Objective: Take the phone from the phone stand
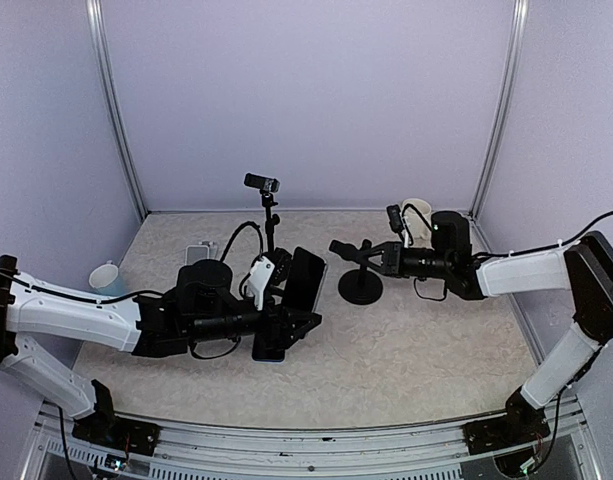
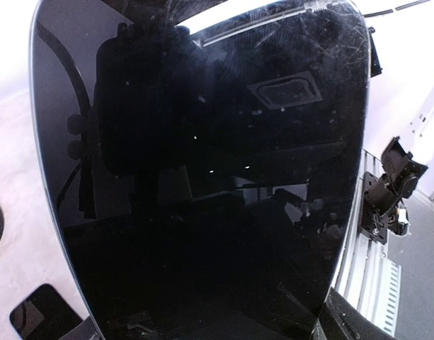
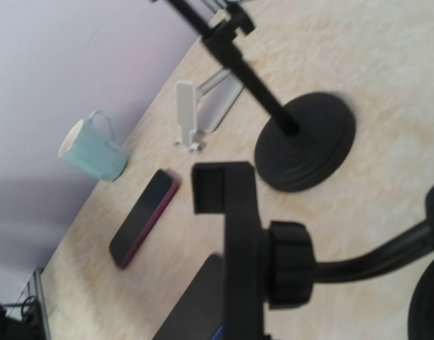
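And there it is: the phone (image 1: 308,278) is out of the phone stand (image 1: 361,288), up off the worktop (image 1: 436,350) and tipped on edge just to the left of the stand, with a clear gap between the two. The left gripper (image 1: 291,305) has it, jaws spread wide across the phone's body and pinching it. Over on the stand's right side the right gripper (image 1: 379,258) is on the neck, jaws drawn nearly together around it, bracing the stand as far as I can judge from overhead. So I'd call the main job done, with the phone free of the clamp. What's left, at most, is setting it down somewhere and letting go of the stand. Now the views tell different stories. The right wrist camera looks straight past the stand's cradle (image 3: 227,212), and it is bare, nothing gripped in it, which the overhead shot confirms. That same view picks out a red-edged second phone (image 3: 144,216) lying flat on the worktop beyond the stand, a teal mug (image 3: 94,150) farther off, and the round tripod base (image 3: 306,139) close by. The left wrist camera gives almost nothing but the phone's black glass (image 2: 202,177) filling the frame, and it doesn't show its own jaws plainly. Only the overhead view shows both arms and the gap between phone and stand.
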`<state>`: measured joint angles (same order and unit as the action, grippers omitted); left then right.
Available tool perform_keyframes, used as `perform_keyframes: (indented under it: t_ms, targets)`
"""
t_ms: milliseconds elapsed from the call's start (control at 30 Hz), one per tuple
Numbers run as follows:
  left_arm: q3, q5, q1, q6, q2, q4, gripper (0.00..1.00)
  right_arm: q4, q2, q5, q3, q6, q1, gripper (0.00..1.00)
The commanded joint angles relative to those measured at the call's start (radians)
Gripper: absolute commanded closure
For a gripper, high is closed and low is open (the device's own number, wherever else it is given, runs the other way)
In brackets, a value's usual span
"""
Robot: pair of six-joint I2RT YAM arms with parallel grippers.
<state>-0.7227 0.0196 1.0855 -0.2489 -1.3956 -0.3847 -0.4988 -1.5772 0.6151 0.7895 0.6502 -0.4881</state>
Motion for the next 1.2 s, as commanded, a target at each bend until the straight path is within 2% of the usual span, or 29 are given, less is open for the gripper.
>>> perform_keyframes:
  t_ms: [0,233,400,500,600,667,800,900,1167]
  targets:
    - [0.023,-0.096,0.001,-0.038,0.072,-0.033,0.94,-0.063,-0.089,0.026,0.125,-0.033,0.021,1.00]
    - [0.051,-0.153,-0.004,-0.055,0.095,-0.005,0.94,-0.030,-0.210,0.035,0.261,-0.045,0.038,1.00]
    - [0.047,-0.165,-0.009,-0.070,0.073,0.001,0.94,0.000,-0.243,0.036,0.314,-0.054,0.042,0.86]
    - [0.039,-0.171,-0.009,-0.077,0.057,-0.004,0.93,0.018,-0.240,0.034,0.322,-0.062,0.044,0.70]
    - [0.023,-0.197,-0.011,-0.088,0.034,0.000,0.93,0.041,-0.217,0.032,0.320,-0.072,0.045,0.47]
    - [0.006,-0.223,-0.012,-0.101,0.013,0.010,0.94,0.052,-0.192,0.032,0.314,-0.076,0.045,0.35]
    - [-0.006,-0.244,-0.013,-0.115,-0.013,-0.012,0.93,0.067,-0.125,0.037,0.289,-0.077,0.045,0.17]
    - [-0.010,-0.256,-0.013,-0.147,-0.028,-0.038,0.93,0.089,-0.062,0.036,0.261,-0.079,0.045,0.14]
    - [-0.051,-0.324,-0.002,-0.193,-0.099,-0.060,0.93,0.156,0.159,0.026,0.113,-0.066,0.041,0.14]
